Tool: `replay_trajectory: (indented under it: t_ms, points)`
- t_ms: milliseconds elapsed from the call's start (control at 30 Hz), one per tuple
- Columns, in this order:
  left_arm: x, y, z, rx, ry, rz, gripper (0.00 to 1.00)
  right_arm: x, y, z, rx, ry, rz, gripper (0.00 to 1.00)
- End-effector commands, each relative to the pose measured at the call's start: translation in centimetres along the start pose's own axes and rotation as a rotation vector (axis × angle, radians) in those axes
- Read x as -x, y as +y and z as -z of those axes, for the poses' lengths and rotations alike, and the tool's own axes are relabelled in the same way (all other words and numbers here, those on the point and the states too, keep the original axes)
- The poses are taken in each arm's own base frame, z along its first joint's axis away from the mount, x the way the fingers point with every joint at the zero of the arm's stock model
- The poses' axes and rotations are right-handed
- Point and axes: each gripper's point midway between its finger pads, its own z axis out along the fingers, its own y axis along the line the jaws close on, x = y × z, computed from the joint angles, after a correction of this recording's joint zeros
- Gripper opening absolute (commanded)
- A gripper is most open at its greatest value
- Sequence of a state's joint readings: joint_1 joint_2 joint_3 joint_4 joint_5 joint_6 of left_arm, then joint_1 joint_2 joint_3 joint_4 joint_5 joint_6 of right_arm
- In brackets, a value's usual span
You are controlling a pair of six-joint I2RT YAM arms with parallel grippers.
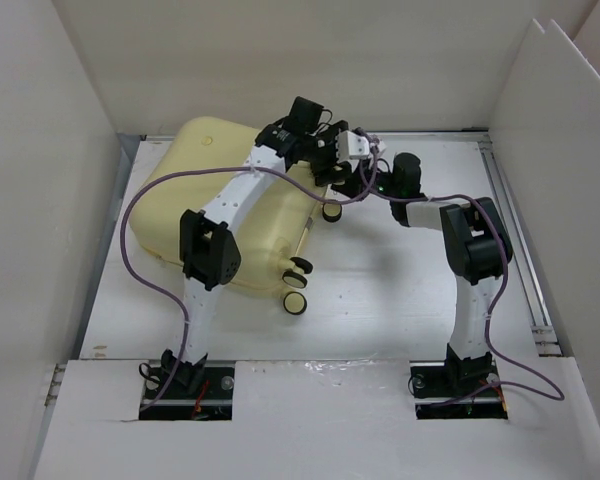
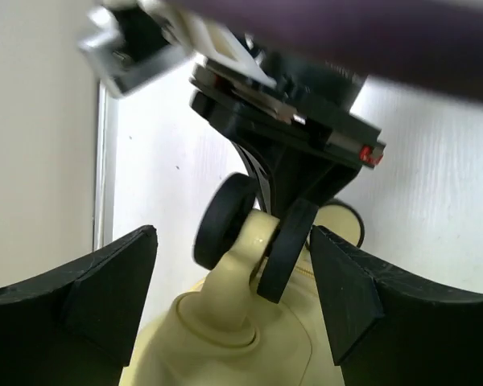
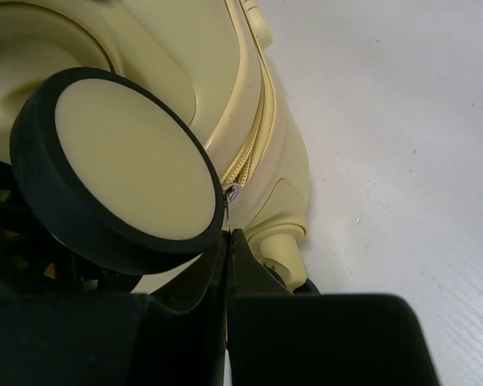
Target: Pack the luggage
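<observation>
The luggage, a pale yellow hard-shell case, lies zipped flat on the left of the table, its black-and-cream wheels pointing right. My left gripper reaches over it to the far right corner. In the left wrist view this left gripper stands open, its fingers either side of a twin caster wheel. The right gripper meets that same corner from the right. In the right wrist view the right gripper is shut on the thin metal zipper pull, beside a large wheel and the zipper line.
White walls box in the table on the left, back and right. A metal rail runs along the right edge. Purple cables loop off both arms, the left one over the luggage. The two wrists sit close together at the case's corner.
</observation>
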State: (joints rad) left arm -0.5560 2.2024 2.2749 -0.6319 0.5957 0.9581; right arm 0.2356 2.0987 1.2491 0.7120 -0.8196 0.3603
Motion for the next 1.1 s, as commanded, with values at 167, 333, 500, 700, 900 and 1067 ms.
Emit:
replay_trajectory:
  t_ms: [167, 333, 500, 700, 900, 1067]
  points:
    - [-4.5, -2.4, -1.6, -0.101, 0.167, -0.032, 0.74, 5.7, -1.2, 2.2, 0.000, -0.153, 0.097, 0.00]
    - [-4.9, -3.5, -3.0, -0.144, 0.161, -0.020, 0.44, 5.4, -1.2, 2.3, 0.000, -0.153, 0.097, 0.00]
    - [-4.4, -4.7, -2.2, -0.189, 0.145, -0.022, 0.00, 5.0, -1.9, 2.3, -0.038, -0.151, 0.073, 0.00]
    - [-1.0, -7.6, 2.4, -0.275, 0.079, -0.028, 0.00, 5.1, -2.7, 2.1, -0.106, -0.159, 0.043, 0.00]
    - [-1.9, -12.2, 4.9, -0.422, 0.126, -0.016, 0.00, 5.3, -3.6, 2.5, -0.180, -0.166, 0.014, 0.00]
    - [-1.1, -14.7, 6.5, -0.467, 0.093, -0.004, 0.00, 4.4, -3.3, 1.4, -0.164, -0.131, -0.008, 0.00]
